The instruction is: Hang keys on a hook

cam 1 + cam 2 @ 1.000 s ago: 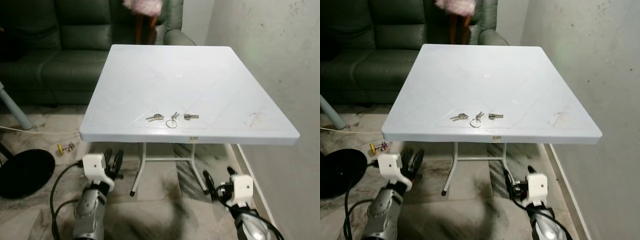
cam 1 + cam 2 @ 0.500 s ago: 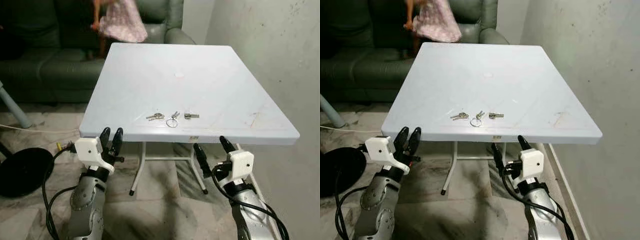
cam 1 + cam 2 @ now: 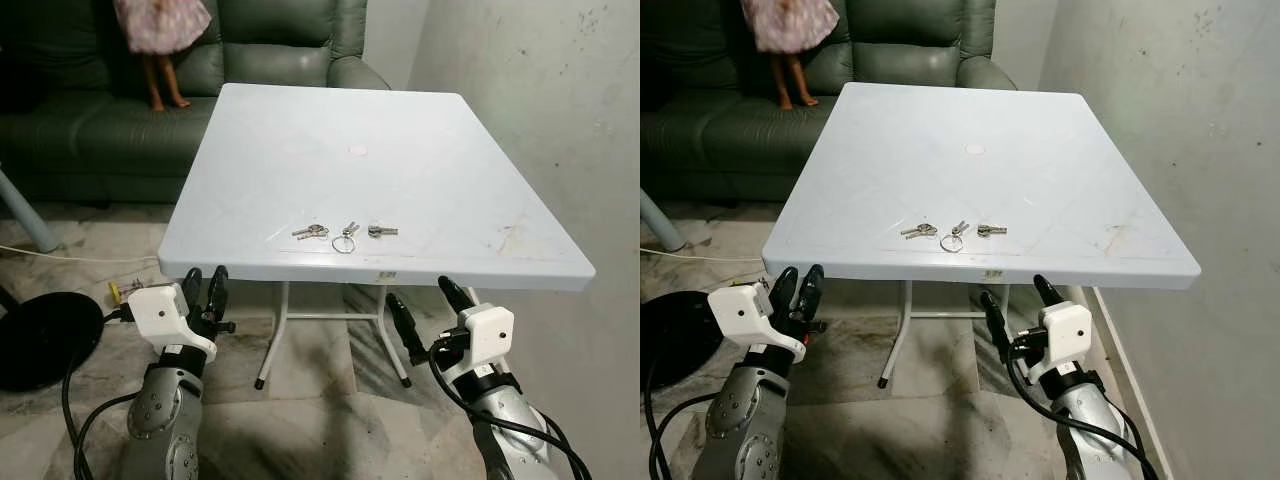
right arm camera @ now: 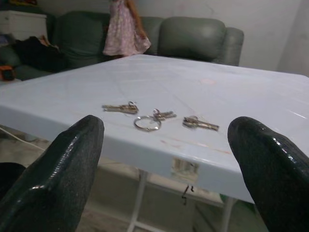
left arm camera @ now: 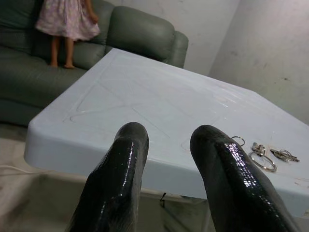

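While the white table carries them untouched, the keys lie spread near the middle of its front edge, so picking up and hanging both remain. Right gripper waits in front of that edge, slightly above the table top, fingers wide apart and empty; left gripper is narrowly parted, empty.

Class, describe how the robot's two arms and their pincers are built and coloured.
Both arms are silver metal with black cables looping beside them. Each ends in a white boxy wrist block carrying a pincer of two long, glossy black, rounded fingers: the left pincer and the right pincer.
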